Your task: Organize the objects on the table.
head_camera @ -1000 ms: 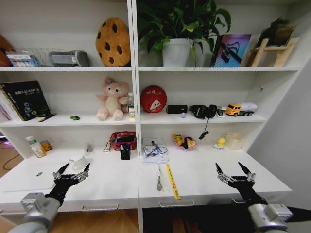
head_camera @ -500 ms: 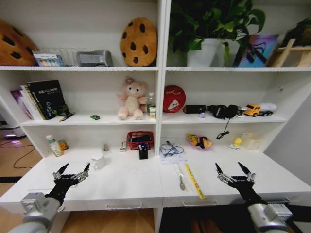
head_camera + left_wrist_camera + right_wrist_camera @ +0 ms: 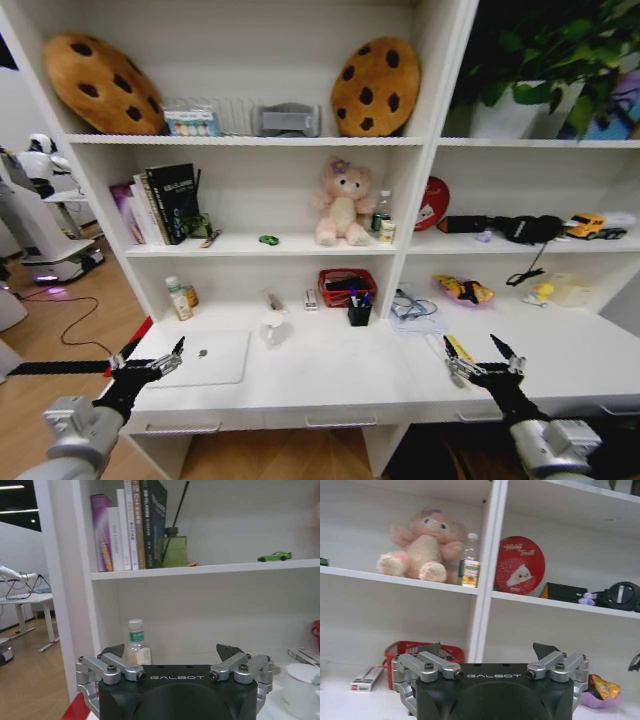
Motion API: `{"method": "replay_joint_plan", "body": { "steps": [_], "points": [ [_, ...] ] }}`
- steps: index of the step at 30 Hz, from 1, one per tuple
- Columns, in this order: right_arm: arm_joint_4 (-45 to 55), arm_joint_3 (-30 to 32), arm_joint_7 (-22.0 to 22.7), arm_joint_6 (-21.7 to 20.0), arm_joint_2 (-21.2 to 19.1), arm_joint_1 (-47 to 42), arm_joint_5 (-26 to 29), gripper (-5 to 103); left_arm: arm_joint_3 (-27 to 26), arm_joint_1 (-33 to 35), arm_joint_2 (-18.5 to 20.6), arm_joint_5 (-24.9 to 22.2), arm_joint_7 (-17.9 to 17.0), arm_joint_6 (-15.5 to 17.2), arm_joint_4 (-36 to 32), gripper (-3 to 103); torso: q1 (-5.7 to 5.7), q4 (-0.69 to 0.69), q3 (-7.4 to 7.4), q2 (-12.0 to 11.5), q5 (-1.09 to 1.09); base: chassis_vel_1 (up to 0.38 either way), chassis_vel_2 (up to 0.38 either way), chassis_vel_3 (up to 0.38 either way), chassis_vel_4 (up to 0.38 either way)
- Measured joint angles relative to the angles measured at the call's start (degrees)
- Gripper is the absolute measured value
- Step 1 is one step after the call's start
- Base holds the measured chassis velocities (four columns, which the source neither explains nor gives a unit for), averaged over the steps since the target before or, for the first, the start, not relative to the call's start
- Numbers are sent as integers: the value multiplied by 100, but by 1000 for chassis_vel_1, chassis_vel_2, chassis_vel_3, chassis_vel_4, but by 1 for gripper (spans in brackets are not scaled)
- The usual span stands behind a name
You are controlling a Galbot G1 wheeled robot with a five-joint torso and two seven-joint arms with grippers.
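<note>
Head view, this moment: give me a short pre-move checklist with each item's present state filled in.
1. Left gripper open and holding nothing: ok.
2. Right gripper open and holding nothing: ok.
3. Laptop lid shut, lying flat on the desk: ok.
4. Left gripper clear of the laptop: ok, it hovers beside the near left corner, apart from it.
5. Yellow ruler free to pick: cannot tell, the right gripper covers part of it.

Whole view shifted, laptop (image 3: 203,358) more fully visible.
</note>
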Motion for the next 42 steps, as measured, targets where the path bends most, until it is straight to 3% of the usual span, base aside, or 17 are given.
{"method": "replay_joint_plan", "body": {
  "steps": [3,4,5,8,10,12,14,15,18,20,23,42],
  "points": [
    [0,0,0,0,0,1,0,100,-2,-1,0,0,-4,-1,0,100,-1,0,0,1,-1,344,347,-357,-353],
    [1,0,-1,0,0,1,0,100,-2,-1,0,0,-6,0,2,100,3,4,2,-1,-17,352,365,-347,-379],
    [0,0,0,0,0,0,0,100,-2,0,0,0,-4,0,1,100,2,0,1,-1,-3,352,339,-347,-379],
    [1,-1,0,0,0,1,0,100,-1,-1,0,0,-5,0,1,100,3,2,2,-2,-10,347,340,-332,-347],
    [0,-1,0,0,0,1,0,100,-2,-1,0,1,-5,0,1,100,2,1,2,-1,2,284,357,-315,-341],
    [2,-1,-1,1,1,0,0,100,-2,-1,0,0,-7,0,2,100,0,-2,0,0,-18,254,251,-274,-255],
    [2,-1,-1,0,1,-1,0,100,-2,-1,1,1,-6,0,2,100,0,-2,0,0,-16,224,27,-156,-191],
    [2,-2,-1,0,1,0,0,100,-2,0,1,1,-8,0,1,100,-1,0,0,1,-3,182,27,-71,-143],
    [2,-2,-2,1,0,2,0,100,-2,0,0,1,-11,0,2,100,1,6,1,0,-10,87,34,-41,-47],
    [1,-2,-1,0,-1,2,0,100,-2,0,0,1,-10,0,1,100,2,4,2,-1,0,-35,30,82,9],
    [0,-1,-1,0,-1,1,0,100,1,-1,0,0,-4,0,1,100,3,-3,2,-1,-7,-102,-30,60,46],
    [1,-1,-1,0,0,2,0,100,-1,-1,0,0,-2,0,0,100,1,0,1,-1,-6,67,-67,-82,73]
  ]
}}
